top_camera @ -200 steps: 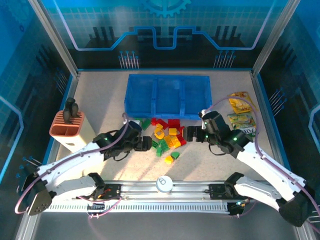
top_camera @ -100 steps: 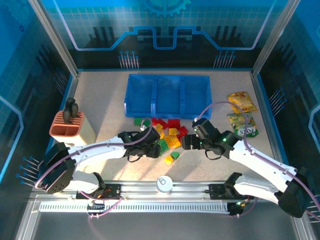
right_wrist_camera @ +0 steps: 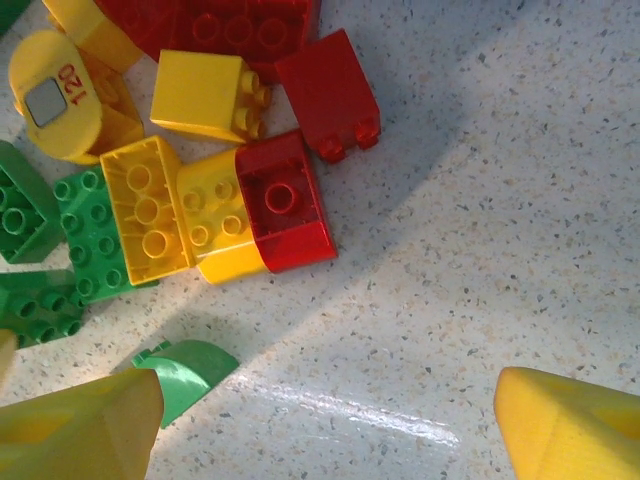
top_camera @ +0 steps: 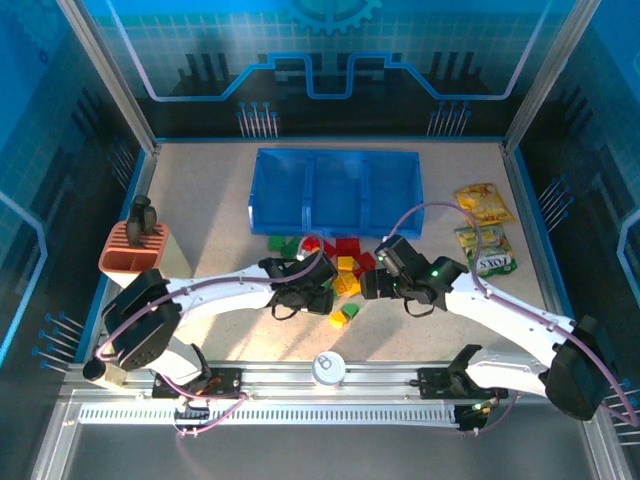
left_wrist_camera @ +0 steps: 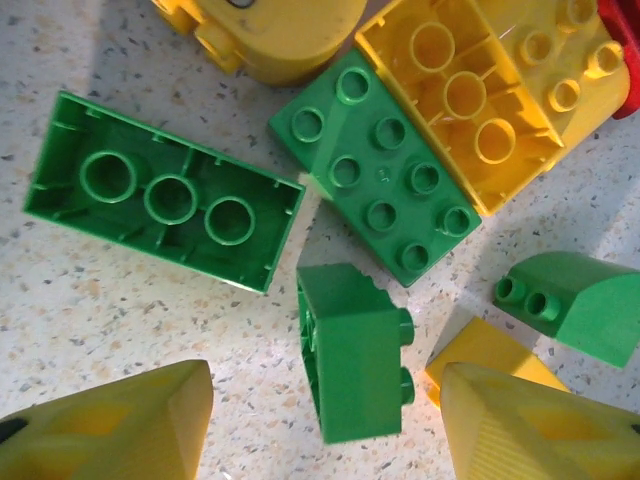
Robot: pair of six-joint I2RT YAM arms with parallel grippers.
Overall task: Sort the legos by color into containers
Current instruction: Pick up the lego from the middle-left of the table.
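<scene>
The legos (top_camera: 338, 262) lie in a red, green and yellow heap just in front of the blue tray of containers (top_camera: 335, 192). My left gripper (top_camera: 320, 294) is at the heap's left front. In the left wrist view it (left_wrist_camera: 325, 425) stands open astride a small green brick (left_wrist_camera: 350, 350) lying on its side, with a gap at each yellow fingertip (left_wrist_camera: 110, 430). My right gripper (top_camera: 368, 286) is at the heap's right front. Its wrist view shows it (right_wrist_camera: 325, 430) open over bare table, a red brick (right_wrist_camera: 285, 205) ahead and a curved green brick (right_wrist_camera: 185, 375) by the left fingertip (right_wrist_camera: 80, 430).
A salmon ridged holder (top_camera: 135, 255) stands at the left. Yellow snack packets (top_camera: 482, 203) lie at the right beside the right arm. A yellow and a green brick (top_camera: 342, 316) lie loose nearer the arms' rail (top_camera: 328, 367). Green and yellow bricks (left_wrist_camera: 375, 180) crowd ahead of the left fingers.
Both arms have reached inward to the heap. The left jaws have narrowed round the green brick, and the right jaws have narrowed a little.
</scene>
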